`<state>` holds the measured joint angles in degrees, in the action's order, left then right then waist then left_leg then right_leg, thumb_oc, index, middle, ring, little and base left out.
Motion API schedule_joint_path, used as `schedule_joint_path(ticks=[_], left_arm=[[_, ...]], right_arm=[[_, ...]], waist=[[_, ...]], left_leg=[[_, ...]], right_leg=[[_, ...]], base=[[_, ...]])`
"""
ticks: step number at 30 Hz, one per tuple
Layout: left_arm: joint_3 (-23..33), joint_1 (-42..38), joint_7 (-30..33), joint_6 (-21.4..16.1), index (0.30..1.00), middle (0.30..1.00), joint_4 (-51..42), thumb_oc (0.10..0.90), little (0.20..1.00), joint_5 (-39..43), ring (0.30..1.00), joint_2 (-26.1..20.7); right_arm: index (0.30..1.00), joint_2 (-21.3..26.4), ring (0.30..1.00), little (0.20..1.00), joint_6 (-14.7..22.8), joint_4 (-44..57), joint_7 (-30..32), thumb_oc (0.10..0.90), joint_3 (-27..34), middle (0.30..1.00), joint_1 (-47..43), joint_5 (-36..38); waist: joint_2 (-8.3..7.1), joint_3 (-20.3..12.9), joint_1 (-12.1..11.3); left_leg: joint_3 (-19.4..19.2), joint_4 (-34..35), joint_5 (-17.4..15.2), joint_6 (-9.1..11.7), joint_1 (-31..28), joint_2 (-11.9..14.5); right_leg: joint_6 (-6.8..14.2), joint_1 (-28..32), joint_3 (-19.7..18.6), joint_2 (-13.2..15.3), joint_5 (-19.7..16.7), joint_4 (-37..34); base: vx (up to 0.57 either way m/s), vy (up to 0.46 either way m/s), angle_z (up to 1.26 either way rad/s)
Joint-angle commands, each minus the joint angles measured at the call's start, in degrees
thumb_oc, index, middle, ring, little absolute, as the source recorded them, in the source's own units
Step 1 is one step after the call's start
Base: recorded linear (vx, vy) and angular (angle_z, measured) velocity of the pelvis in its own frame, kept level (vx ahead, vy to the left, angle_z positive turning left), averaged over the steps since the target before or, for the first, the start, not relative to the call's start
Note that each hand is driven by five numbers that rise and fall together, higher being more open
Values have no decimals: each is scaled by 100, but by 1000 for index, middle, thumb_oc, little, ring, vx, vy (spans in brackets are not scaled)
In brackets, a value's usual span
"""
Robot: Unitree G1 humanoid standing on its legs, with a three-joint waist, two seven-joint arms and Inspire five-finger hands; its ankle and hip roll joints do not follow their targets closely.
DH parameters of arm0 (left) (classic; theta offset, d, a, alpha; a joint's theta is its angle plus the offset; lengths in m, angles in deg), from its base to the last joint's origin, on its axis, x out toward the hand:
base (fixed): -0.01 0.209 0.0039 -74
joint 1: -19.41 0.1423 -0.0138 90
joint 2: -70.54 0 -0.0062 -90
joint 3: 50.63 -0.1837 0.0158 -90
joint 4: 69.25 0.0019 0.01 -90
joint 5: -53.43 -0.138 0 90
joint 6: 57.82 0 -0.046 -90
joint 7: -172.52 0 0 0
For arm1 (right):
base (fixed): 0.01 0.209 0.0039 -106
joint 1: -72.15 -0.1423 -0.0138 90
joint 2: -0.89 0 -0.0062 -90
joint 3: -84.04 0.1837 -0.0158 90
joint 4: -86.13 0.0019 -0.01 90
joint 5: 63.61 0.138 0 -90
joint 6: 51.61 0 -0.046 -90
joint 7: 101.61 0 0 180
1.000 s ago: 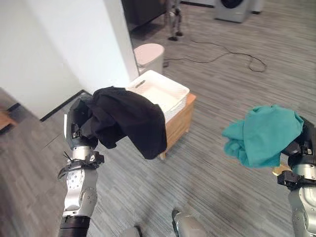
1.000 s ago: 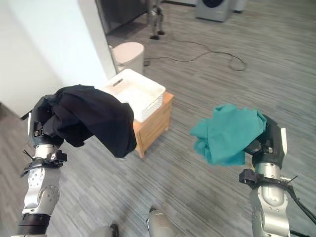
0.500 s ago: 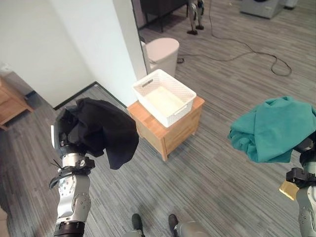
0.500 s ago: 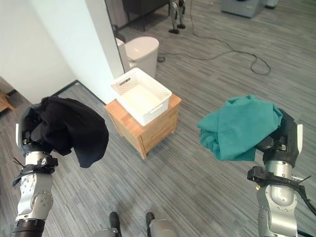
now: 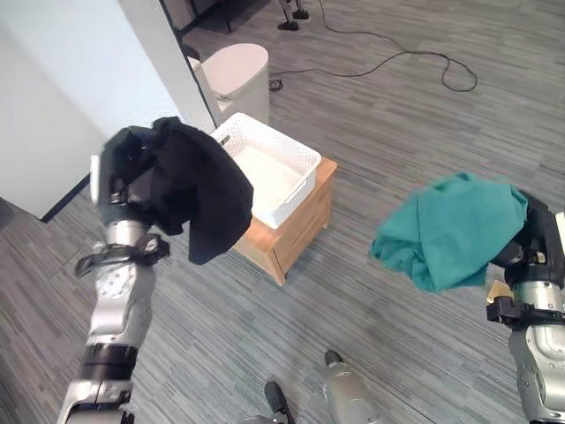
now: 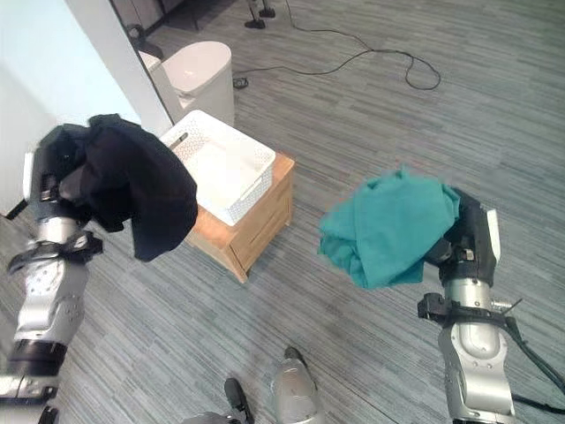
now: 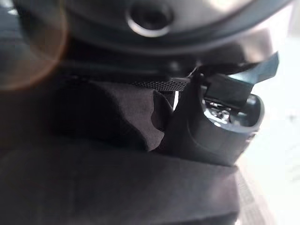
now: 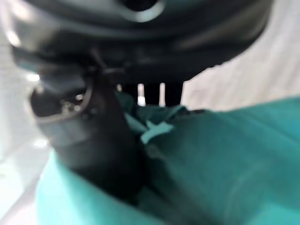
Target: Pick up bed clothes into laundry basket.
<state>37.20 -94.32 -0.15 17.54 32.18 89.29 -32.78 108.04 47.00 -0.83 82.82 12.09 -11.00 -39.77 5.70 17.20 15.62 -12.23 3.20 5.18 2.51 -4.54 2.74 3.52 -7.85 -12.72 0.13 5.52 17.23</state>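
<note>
Nearest, on the right, the robot's right hand [image 6: 465, 240] is raised, its fingers and thumb closed on a bunched teal garment [image 6: 389, 227] that hangs well above the grey plank floor [image 5: 388, 132]. On the left, the left hand [image 5: 124, 172] is raised too, clenched on a black garment [image 5: 199, 190] whose loose end droops just in front of the near left corner of a small wooden cabinet [image 5: 296, 231]. On the cabinet sits a white laundry basket [image 5: 291, 159], nothing in it. Beyond stand a white toilet [image 5: 237, 71] and a white wall [image 5: 79, 97].

Both garments look in the carrying step. Next, each hand probably needs to reach over the basket and let go.
</note>
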Motion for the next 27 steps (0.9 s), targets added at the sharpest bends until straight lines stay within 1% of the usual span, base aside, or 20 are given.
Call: schedule_joint_path(ticks=[1,3,4,5,6,7,8,10,11,13,15,16,17,18,19,20,21,23,24,27], left_arm=[[252,-465,-24,-594,300,300,-303,400,300,30,300,-350],[219,-342,-56,-570,300,300,-331,400,300,63,300,-361],[231,-275,-58,-565,300,300,-369,400,300,76,300,-390],[264,-210,-61,-557,300,300,-349,400,300,68,300,-449],[404,-44,-113,-527,300,300,-405,400,300,96,300,-487],[559,156,-104,-499,300,300,-457,400,300,103,300,-502],[740,363,-120,-511,300,300,-603,400,300,154,300,-431],[812,547,-189,-493,300,300,-670,400,300,233,300,-432],[827,619,-234,-491,300,300,-708,400,300,259,300,-415],[791,660,-307,-494,300,300,-733,400,300,292,300,-366],[747,675,-339,-447,300,300,-731,400,300,264,300,-297],[747,676,-340,-445,300,300,-733,400,300,265,300,-297],[703,667,-373,-445,300,300,-768,400,300,243,300,-287],[679,648,-369,-452,300,300,-802,400,300,232,300,-274],[522,584,-399,-430,300,300,-788,400,300,210,300,-229],[503,565,-397,-435,300,300,-775,400,300,209,300,-227],[451,505,-390,-427,300,300,-766,400,300,158,300,-173],[439,473,-381,-437,300,300,-817,400,300,157,300,-178],[441,471,-367,-440,300,300,-852,400,300,120,300,-205],[445,535,-394,-409,300,300,-865,400,300,88,300,-177]], right_arm=[[300,208,300,300,773,491,175,400,540,300,-566,133],[300,310,300,300,766,404,262,400,555,300,-652,89],[300,389,300,300,779,387,292,400,560,300,-688,71],[300,488,300,300,760,352,279,400,576,300,-722,71],[300,564,300,300,744,253,233,400,556,300,-741,156],[300,597,300,300,747,222,221,400,530,300,-781,207],[300,666,300,300,769,165,199,400,469,300,-841,262],[300,776,300,300,772,166,93,400,519,300,-787,361],[300,908,300,300,755,181,51,400,498,300,-810,381],[300,1067,300,300,742,172,-61,400,491,300,-850,457],[300,1084,300,300,721,118,-85,400,524,300,-861,496],[300,1085,300,300,723,115,-89,400,526,300,-860,500],[300,1088,300,300,731,114,-130,400,534,300,-851,551],[300,1069,300,300,729,105,-140,400,510,300,-871,577],[300,993,300,300,794,141,-137,400,552,300,-821,727],[300,995,300,300,798,139,-142,400,570,300,-808,736],[300,780,300,300,841,134,-138,400,581,300,-788,781],[300,596,300,300,854,148,-153,400,596,300,-754,818],[300,598,300,300,877,114,-125,400,524,300,-824,786],[300,597,300,300,850,110,-159,400,417,300,-895,731]], waist=[[-511,-692,-45],[-469,-685,-89],[-459,-688,-115],[-461,-710,-200],[-456,-767,-271],[-498,-796,-367],[-520,-804,-474],[-576,-770,-585],[-630,-725,-636],[-762,-678,-634],[-849,-706,-546],[-846,-710,-551],[-849,-739,-543],[-818,-779,-535],[-669,-857,-495],[-670,-855,-485],[-657,-923,-458],[-638,-960,-399],[-606,-949,-390],[-575,-933,-398]], left_leg=[[-99,-399,-499,247,-192,176],[89,-343,-440,290,-215,299],[221,-310,-388,324,-222,369],[279,-323,-326,358,-205,402],[315,-364,-176,412,-162,501],[279,-406,-156,442,-141,581],[261,-456,35,501,-74,663],[386,-680,378,542,118,864],[495,-857,411,551,231,835],[673,-1429,130,485,507,432],[271,-1708,-182,412,563,269],[264,-1737,-208,403,575,270],[161,-1842,-348,374,571,149],[137,-1696,-518,321,503,52],[155,-1041,-569,227,273,-15],[177,-957,-532,218,229,-32],[352,-779,-574,169,215,-158],[368,-552,-549,157,125,-177],[346,-443,-465,145,72,-159],[296,-301,-509,124,-76,-174]], right_leg=[[346,115,-396,188,-219,149],[439,32,-661,246,-316,622],[450,38,-838,238,-329,665],[414,105,-826,278,-223,523],[363,345,-749,274,-50,107],[301,450,-651,292,26,-131],[279,583,-609,237,-42,-467],[154,756,-580,93,-18,-625],[99,809,-532,78,-68,-658],[6,841,-475,117,-179,-774],[-28,856,-357,180,-316,-919],[-22,859,-361,184,-315,-929],[-35,865,-369,151,-356,-1000],[-41,861,-377,83,-359,-1041],[-19,853,-264,-48,-429,-1268],[-15,885,-239,-33,-442,-1311],[13,962,-222,-32,-478,-1516],[57,986,-144,-15,-544,-1651],[58,963,-149,-31,-623,-1667],[86,1003,-192,-36,-636,-1735]], base=[[25,-221,24],[-12,-266,31],[-34,-282,46],[-34,-298,53],[-31,-292,53],[-35,-327,33],[-62,-356,16],[-78,-368,12],[-117,-325,15],[-171,-273,28],[-139,-170,41],[-81,-95,55],[-54,-66,59],[-96,-80,45],[-48,-20,13],[-47,2,-2],[-6,10,5],[-88,21,22],[-100,48,13],[-63,61,-12]])
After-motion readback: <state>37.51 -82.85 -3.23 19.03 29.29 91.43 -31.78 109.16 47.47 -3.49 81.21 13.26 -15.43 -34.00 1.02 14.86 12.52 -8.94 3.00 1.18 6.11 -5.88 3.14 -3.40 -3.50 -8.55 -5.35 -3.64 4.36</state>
